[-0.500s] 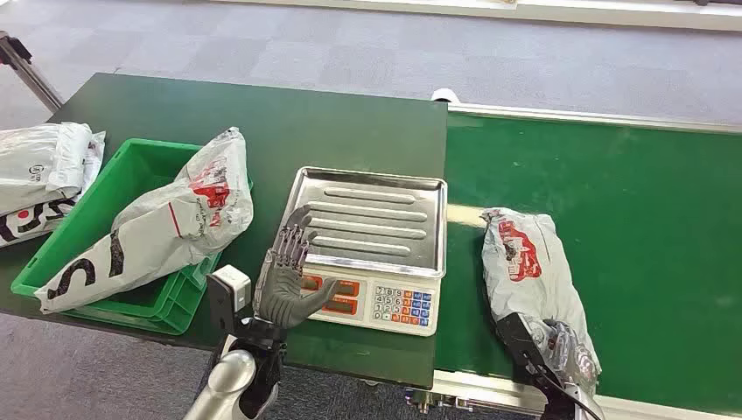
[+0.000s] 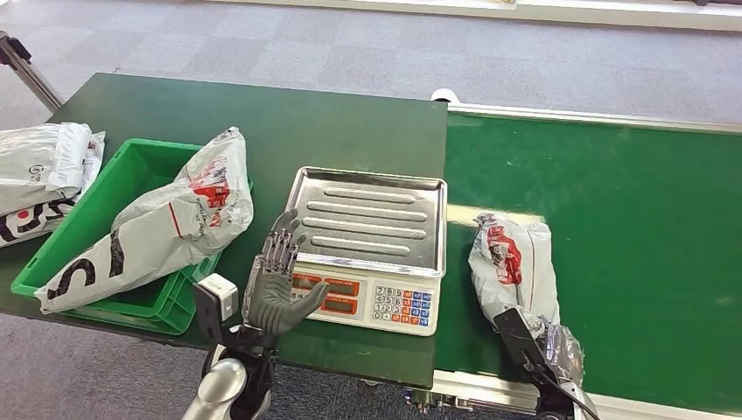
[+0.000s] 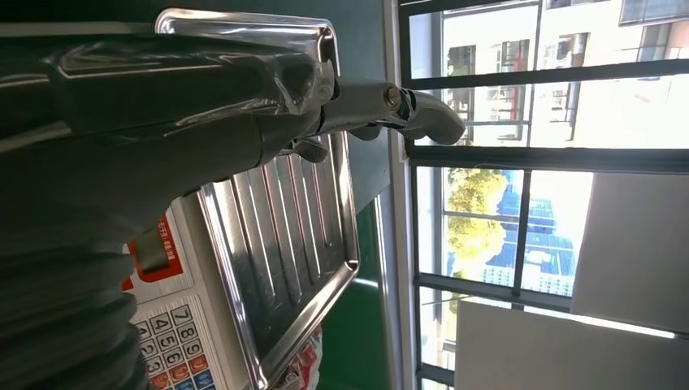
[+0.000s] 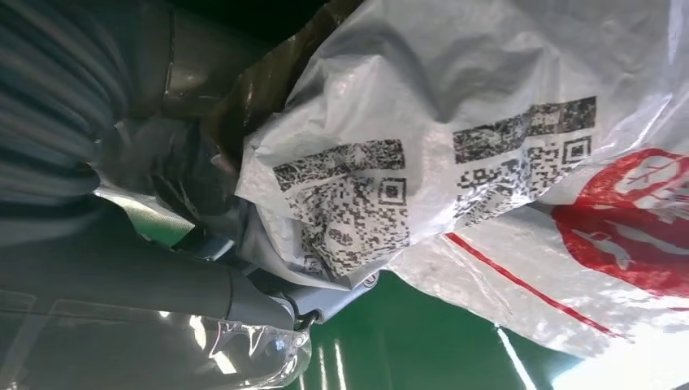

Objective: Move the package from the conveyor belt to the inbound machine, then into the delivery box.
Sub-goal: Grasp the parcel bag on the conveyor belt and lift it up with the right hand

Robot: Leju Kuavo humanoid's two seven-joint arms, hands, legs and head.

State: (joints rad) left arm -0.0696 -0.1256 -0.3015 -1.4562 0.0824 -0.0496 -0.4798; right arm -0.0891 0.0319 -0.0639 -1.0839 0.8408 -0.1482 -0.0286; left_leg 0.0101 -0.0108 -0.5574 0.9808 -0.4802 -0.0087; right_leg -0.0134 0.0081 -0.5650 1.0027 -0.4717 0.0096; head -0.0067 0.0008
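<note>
A grey plastic package [image 2: 516, 258] with red print lies on the green conveyor belt [image 2: 630, 210], just right of the scale. My right hand [image 2: 549, 343] grips its crumpled near end; in the right wrist view the fingers [image 4: 175, 175] are dug into the bag [image 4: 455, 138] by its printed codes. The scale [image 2: 372, 302] has a bare steel tray [image 2: 372, 214]. My left hand [image 2: 278, 282] stands open with its fingers apart at the scale's front left corner, holding nothing. The left wrist view looks past that hand [image 3: 244, 106] onto the tray [image 3: 284, 236].
A green box [image 2: 83, 227] sits at the left of the dark table [image 2: 289, 122], with a similar package [image 2: 166, 223] lying across it. More grey bags [image 2: 44, 171] lie beyond the box's left side. The belt's metal frame [image 2: 472, 389] runs along the near edge.
The package has slid left toward the scale, and its near end has bunched up in my right hand. My left hand has barely moved.
</note>
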